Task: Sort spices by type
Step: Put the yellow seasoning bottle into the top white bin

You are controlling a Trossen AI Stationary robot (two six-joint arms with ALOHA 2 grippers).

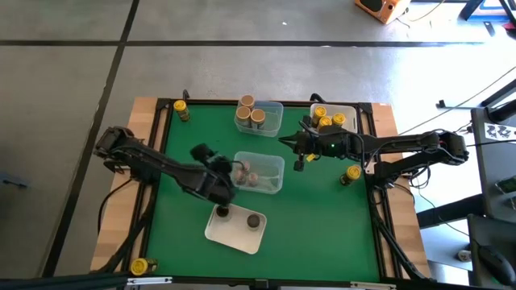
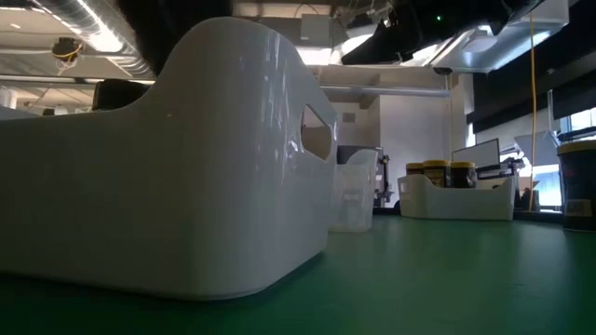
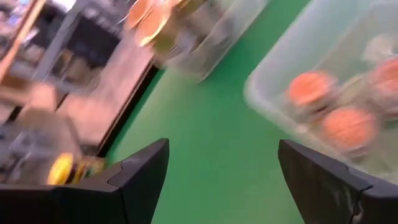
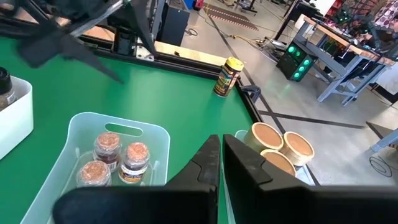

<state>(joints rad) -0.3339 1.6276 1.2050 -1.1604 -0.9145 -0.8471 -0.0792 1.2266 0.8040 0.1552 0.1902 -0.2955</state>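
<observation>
My left gripper point(image 1: 224, 173) point(image 3: 222, 180) hovers open over bare green mat, just left of the middle clear tray point(image 1: 278, 184) with brownish-topped jars point(image 3: 311, 90). My right gripper point(image 1: 298, 151) point(image 4: 221, 155) is shut and empty, between that tray and the far white tray point(image 1: 348, 111) of yellow-topped jars point(image 1: 326, 121). Tan-topped jars point(image 1: 250, 111) point(image 4: 273, 140) stand in the far clear tray. Two dark-topped jars point(image 1: 253, 219) stand in the near white tray point(image 1: 234, 238). Loose yellow-topped jars stand on the mat near the far left corner point(image 1: 181, 109), at the right side point(image 1: 352, 173), and one point(image 1: 139, 266) at the near left corner.
In the low view the near white tray point(image 2: 186, 158) fills the foreground, with the clear tray point(image 2: 354, 191) and the tray of yellow jars point(image 2: 456, 195) behind it. Black frame rails point(image 1: 161, 145) border the mat. Bare mat lies at the near right point(image 1: 322, 234).
</observation>
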